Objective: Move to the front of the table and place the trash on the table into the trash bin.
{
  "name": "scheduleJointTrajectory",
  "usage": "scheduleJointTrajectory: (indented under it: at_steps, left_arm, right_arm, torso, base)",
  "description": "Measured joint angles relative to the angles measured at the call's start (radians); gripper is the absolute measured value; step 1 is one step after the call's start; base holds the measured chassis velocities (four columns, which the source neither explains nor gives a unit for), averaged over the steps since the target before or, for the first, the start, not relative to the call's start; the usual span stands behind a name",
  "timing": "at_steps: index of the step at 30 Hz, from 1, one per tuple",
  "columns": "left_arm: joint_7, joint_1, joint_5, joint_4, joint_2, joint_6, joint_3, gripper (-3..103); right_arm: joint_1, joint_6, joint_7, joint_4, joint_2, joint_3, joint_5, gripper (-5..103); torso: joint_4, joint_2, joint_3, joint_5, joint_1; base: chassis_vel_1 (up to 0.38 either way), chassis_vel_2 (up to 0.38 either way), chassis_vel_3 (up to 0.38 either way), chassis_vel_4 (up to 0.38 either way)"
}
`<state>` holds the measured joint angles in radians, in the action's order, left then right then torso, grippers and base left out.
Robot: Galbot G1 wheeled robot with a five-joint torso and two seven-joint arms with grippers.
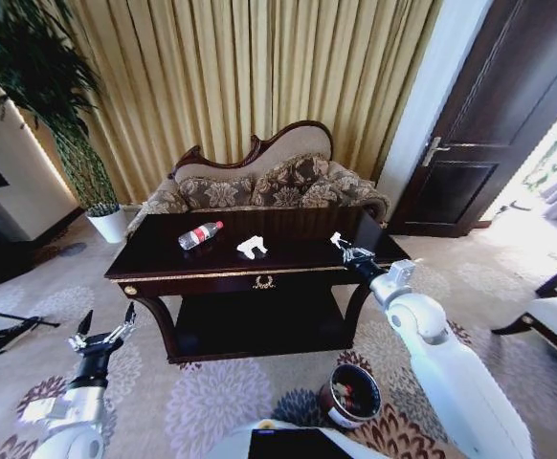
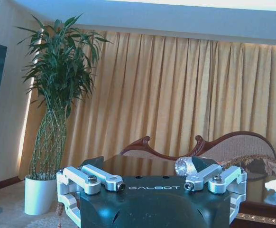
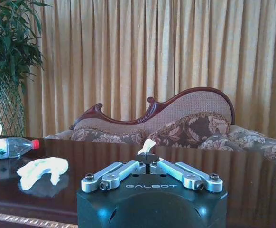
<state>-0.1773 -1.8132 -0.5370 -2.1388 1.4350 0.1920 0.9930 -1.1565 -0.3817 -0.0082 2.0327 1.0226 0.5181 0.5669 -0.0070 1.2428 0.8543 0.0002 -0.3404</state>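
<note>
The right gripper [image 3: 149, 158], over the table's [image 1: 164, 273] right end, is pinched on a white scrap [image 3: 147, 145]: light, soft, any pinch holds. The bottle [image 1: 200, 234] and paper [image 1: 251, 247] lie mid-table; the bottle looks light, slippery, best grasped mid-body. Glossy top; bin [image 1: 349, 394] on carpet below. The left gripper [image 1: 104, 337] hangs spread, low left.

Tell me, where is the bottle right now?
The bottle lies on its side on the table, toward the robot's left in the head view, just left of the white paper.
</note>
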Motion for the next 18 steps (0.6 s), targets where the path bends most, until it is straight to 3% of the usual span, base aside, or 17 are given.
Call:
scheduleJointTrajectory:
  at_steps: [18]
  left_arm:
    - [-0.013,-0.014,-0.017,-0.001,0.002,0.017,0.014,100]
  right_arm:
    - [-0.009,0.007,0.013,0.028,0.015,-0.019,-0.017,0]
  torso:
    - [0.0001,0.0,0.0,0.0,0.0]
  base:
    - [0.158,-0.156,-0.158,0.15]
